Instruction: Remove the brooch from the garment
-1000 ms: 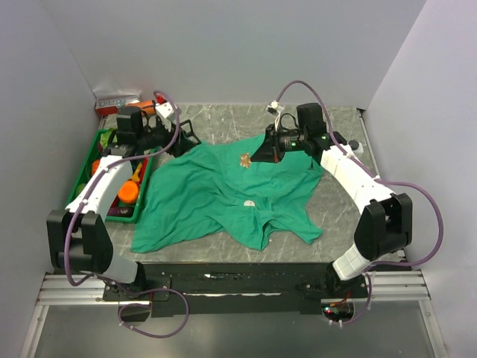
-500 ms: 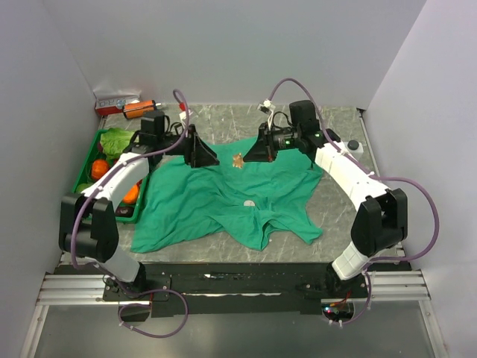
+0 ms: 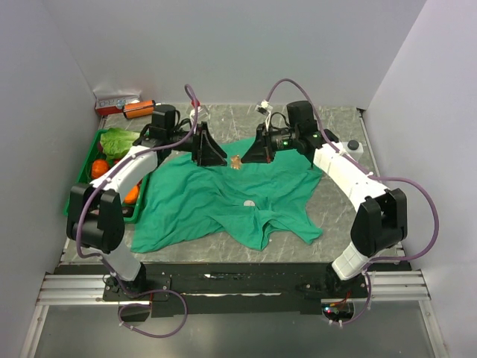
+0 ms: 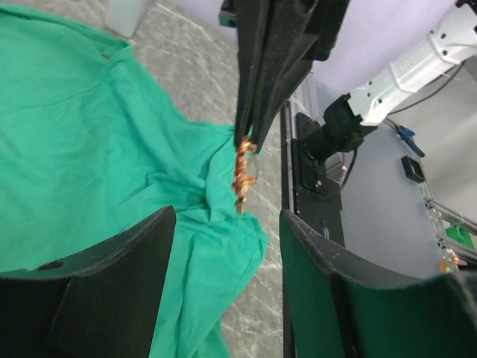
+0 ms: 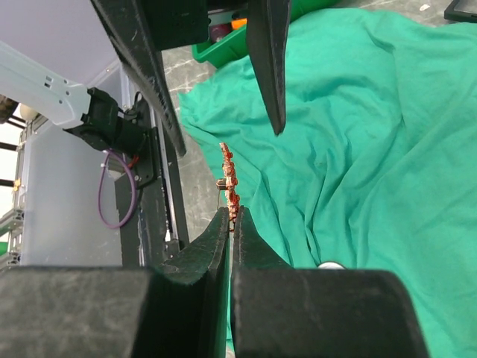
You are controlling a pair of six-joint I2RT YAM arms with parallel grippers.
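The garment (image 3: 216, 198) is a teal T-shirt spread wrinkled on the marble table; it also shows as teal cloth (image 4: 89, 142) in the left wrist view and as the same shirt (image 5: 358, 134) in the right wrist view. The brooch (image 3: 235, 162) is a tiny orange-gold ornament above the shirt's far edge. My right gripper (image 3: 250, 155) is shut on it. The brooch (image 5: 227, 181) sticks out of the right gripper's (image 5: 232, 216) pinched tips. In the left wrist view the brooch (image 4: 243, 173) hangs in the air, clear of the cloth. My left gripper (image 3: 212, 152) stands open facing it, and the left gripper (image 4: 227, 216) holds nothing.
A green bin (image 3: 83, 179) with oranges and lettuce stands at the left. A red-and-white box (image 3: 115, 102) and an orange cylinder (image 3: 139, 109) lie at the back left. A white disc (image 3: 249, 203) lies on the shirt, and a white bottle (image 3: 356, 146) sits at the right.
My left arm has swung right, from just right of the bin to the shirt's far edge facing the brooch. The right gripper has shifted slightly left, carrying the brooch.
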